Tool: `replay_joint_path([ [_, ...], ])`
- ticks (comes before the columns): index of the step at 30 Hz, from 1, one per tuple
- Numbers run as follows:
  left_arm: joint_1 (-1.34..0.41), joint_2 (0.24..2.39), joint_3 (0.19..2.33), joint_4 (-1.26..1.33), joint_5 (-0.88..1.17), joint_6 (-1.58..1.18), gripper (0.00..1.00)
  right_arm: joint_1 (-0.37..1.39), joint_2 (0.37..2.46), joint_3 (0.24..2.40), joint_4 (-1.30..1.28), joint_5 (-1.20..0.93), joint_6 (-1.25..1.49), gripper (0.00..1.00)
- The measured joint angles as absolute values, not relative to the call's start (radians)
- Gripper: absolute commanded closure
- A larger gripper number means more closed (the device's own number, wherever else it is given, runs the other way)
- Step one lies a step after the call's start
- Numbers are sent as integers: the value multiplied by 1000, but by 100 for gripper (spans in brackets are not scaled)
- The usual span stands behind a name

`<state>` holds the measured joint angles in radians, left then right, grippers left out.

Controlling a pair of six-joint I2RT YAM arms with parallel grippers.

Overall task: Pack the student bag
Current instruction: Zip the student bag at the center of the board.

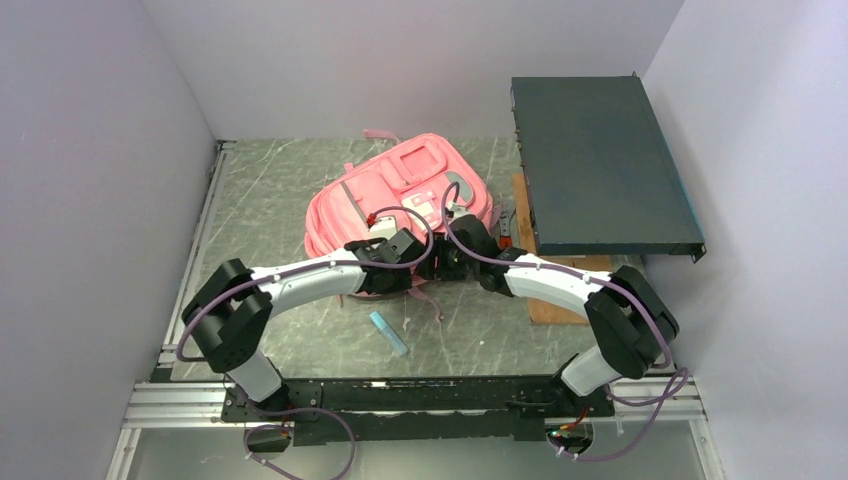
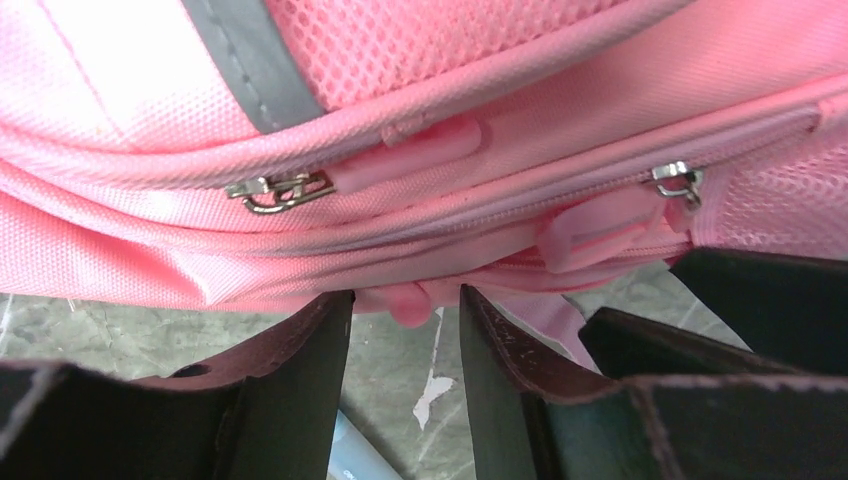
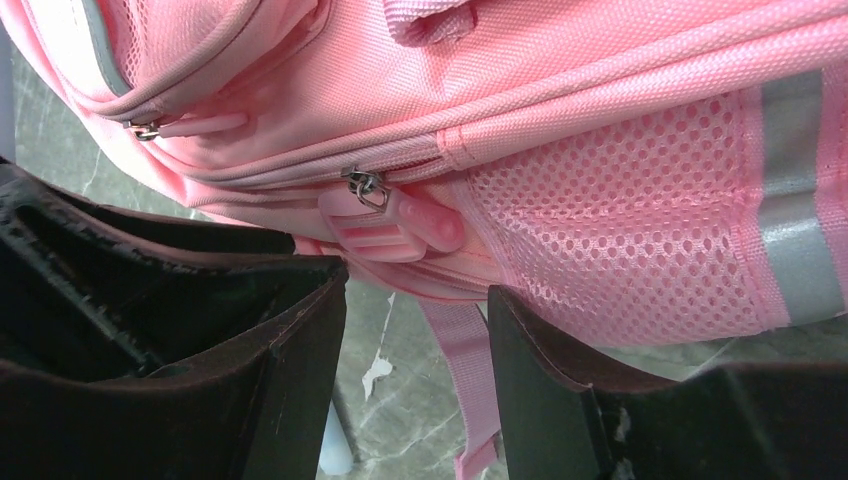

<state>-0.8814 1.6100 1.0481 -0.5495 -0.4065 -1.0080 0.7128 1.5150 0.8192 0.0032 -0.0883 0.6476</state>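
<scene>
student bag (image 1: 400,195) lies flat on the grey marbled counter (image 1: 270,200), front pockets up, centre-back, just left of a dark green flat case (image 1: 600,165) that rests partly on a wooden board (image 1: 555,300)

left tool (image 2: 402,298) sits low at the bag's near edge, jaws parted by a narrow gap and clamping nothing; a pink pull tab (image 2: 408,303) hangs right at the gap's mouth

right tool (image 3: 415,285) is just beside it at the same edge, jaws apart somewhat wider and empty; a thin pink strap (image 3: 462,380) dangles between them, below a zip slider (image 3: 365,187) and mesh pocket (image 3: 620,230)

pale blue pen-like item (image 1: 388,333) on the counter nearer the arm bases
</scene>
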Motion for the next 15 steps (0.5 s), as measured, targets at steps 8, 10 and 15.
replay_joint_path([
  [8, -881, 1665, 1067, -567, -447, -1019, 88, 713, 1526, 817, 9, -96, 647, 44],
  [10, -881, 1665, 1067, -571, -461, -1015, 95, 713, 1533, 817, 10, -96, 647, 44],
  [15, -883, 1665, 1067, -579, -484, -1005, 100, 713, 1555, 818, 16, -97, 647, 44],
])
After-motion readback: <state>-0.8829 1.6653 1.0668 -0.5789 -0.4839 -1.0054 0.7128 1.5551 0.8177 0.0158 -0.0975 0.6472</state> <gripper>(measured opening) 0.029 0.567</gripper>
